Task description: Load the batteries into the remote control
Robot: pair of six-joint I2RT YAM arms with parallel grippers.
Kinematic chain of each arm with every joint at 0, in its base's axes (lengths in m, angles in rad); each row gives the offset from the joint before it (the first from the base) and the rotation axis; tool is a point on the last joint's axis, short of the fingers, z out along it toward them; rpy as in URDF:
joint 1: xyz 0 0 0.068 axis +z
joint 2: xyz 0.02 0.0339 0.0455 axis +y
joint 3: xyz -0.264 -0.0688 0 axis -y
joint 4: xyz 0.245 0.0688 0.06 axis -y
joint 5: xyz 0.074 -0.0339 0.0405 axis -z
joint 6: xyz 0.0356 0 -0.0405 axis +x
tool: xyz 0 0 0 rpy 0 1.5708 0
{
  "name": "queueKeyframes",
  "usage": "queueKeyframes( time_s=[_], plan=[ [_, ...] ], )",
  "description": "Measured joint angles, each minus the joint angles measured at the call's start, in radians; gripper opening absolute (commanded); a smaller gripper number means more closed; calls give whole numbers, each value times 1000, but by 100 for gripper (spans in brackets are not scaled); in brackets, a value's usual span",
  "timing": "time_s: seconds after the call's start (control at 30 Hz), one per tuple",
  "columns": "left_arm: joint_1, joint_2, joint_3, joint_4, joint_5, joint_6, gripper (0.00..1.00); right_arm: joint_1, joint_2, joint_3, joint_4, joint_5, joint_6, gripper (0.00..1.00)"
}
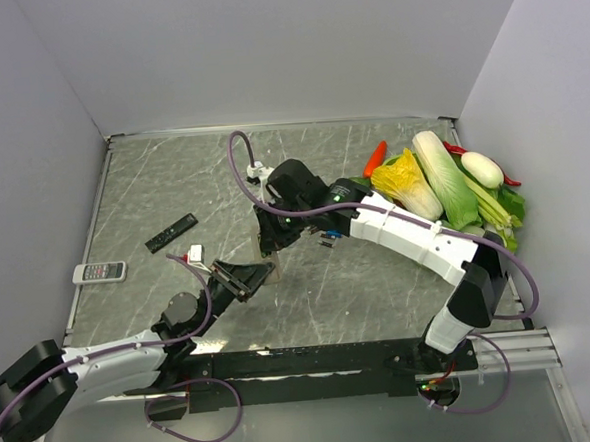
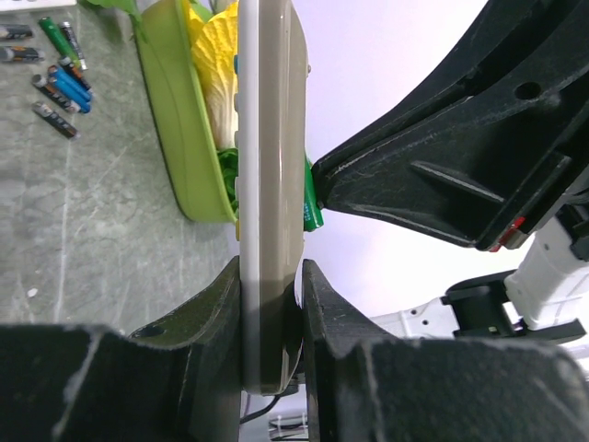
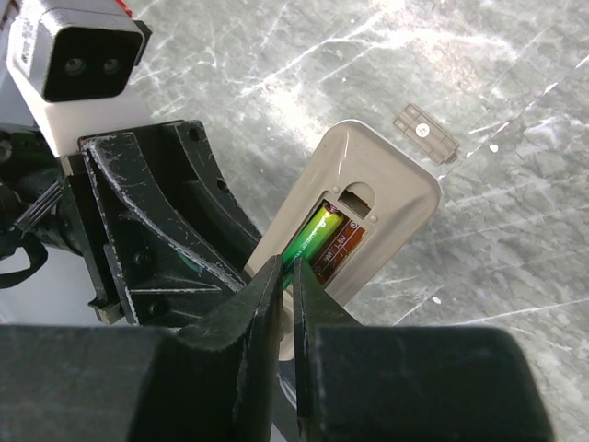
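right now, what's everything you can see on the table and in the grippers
remote: one, grey-beige back, held in left gripper, bay open
green battery: one, in the bay, its end under right gripper's closed fingertips
loose batteries: several, green, blue, dark grey, on table near tray
bay cover: one, grey-beige, on table beyond remote
black remote: one, table left
white remote: one, near left edge
tray: one, green, holds vegetables
vegetables: a pile, yellow, green, white, red, far right
table: one, grey marble
left gripper: black, shut on remote
right gripper: black, shut, empty, tips against green battery
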Motion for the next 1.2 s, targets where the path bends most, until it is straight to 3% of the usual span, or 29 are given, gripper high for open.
queueKeyframes(
  time_s=[0.33, 0.57, 0.8, 1.03, 1.2],
  plan=[
    [5, 49, 0, -6, 21, 19, 1, -5, 6, -53, 38, 7, 0, 10],
    [-27, 31, 1, 27, 207, 23, 1, 21, 16, -159, 274, -23, 32, 9],
    [-32, -5, 0, 16, 257, 18, 1, 25, 14, -225, 395, -24, 54, 10],
    [-32, -4, 0, 31, 229, -3, 1, 24, 5, -193, 376, -24, 37, 22],
    [-29, 58, 7, 75, 163, -32, 1, 18, -29, -143, 320, 4, -2, 45]
  ],
)
